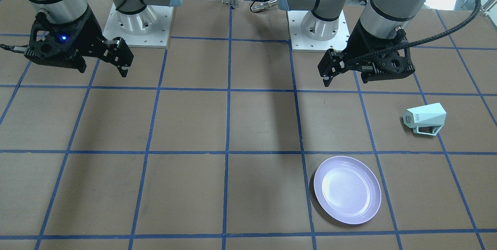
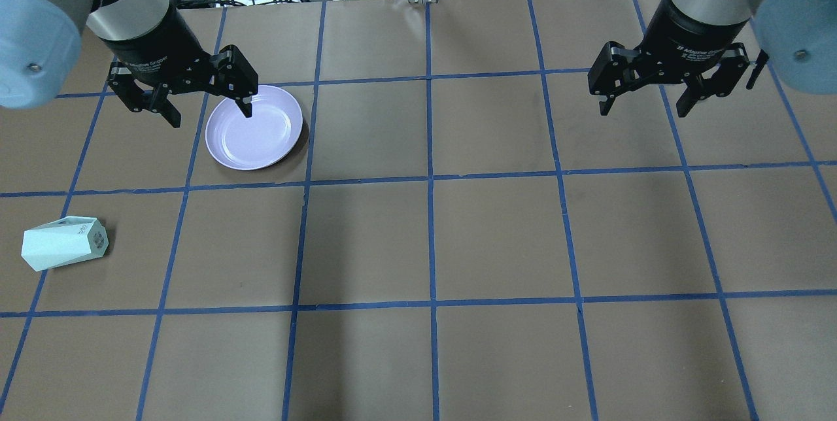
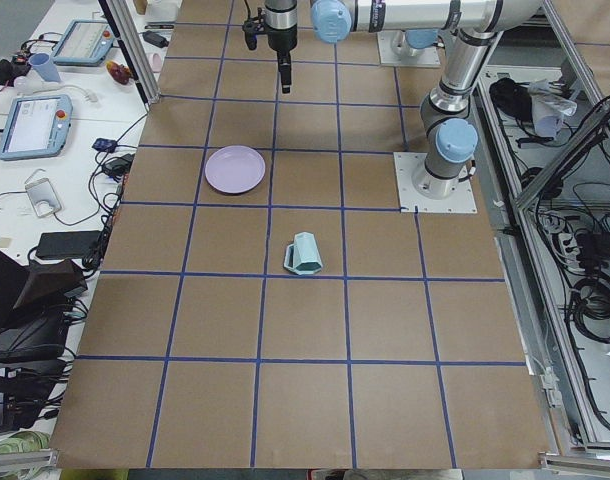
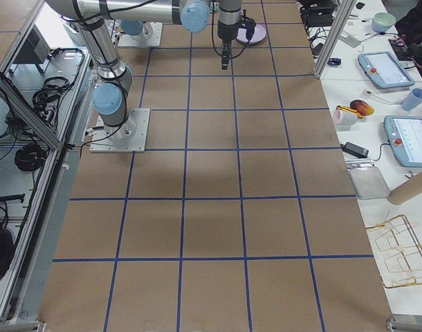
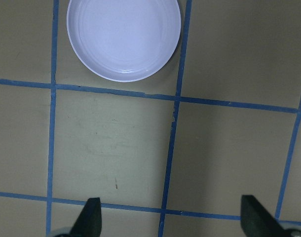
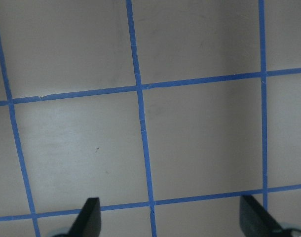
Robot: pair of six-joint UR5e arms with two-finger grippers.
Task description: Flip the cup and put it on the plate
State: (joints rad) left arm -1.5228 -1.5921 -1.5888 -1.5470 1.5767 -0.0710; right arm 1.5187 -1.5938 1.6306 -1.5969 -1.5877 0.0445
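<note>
Lying cup [image 2: 63, 242]: small, mint-green, flat-sided, tipped on its side on the brown table [image 2: 497, 238], left of the round shiny purple plate [image 2: 255, 127] and closer to the robot.
Long way: sideways, mouth pointing away from plate.
Left hand [image 2: 210, 117]: wide open, high above bare table, nearer the cup.
Right hand [image 2: 641, 110]: wide open, far from plate.

Your table: brown top, blue tape grid, two things lying on it.
In the overhead view you see the table [image 2: 497, 238] crossed by blue tape lines [image 2: 429, 179] into squares. The lavender plate [image 2: 254, 127] lies flat at upper left. The mint cup [image 2: 63, 242] lies on its side at the left edge, well apart from the plate, its printed base toward the frame's right.
</note>
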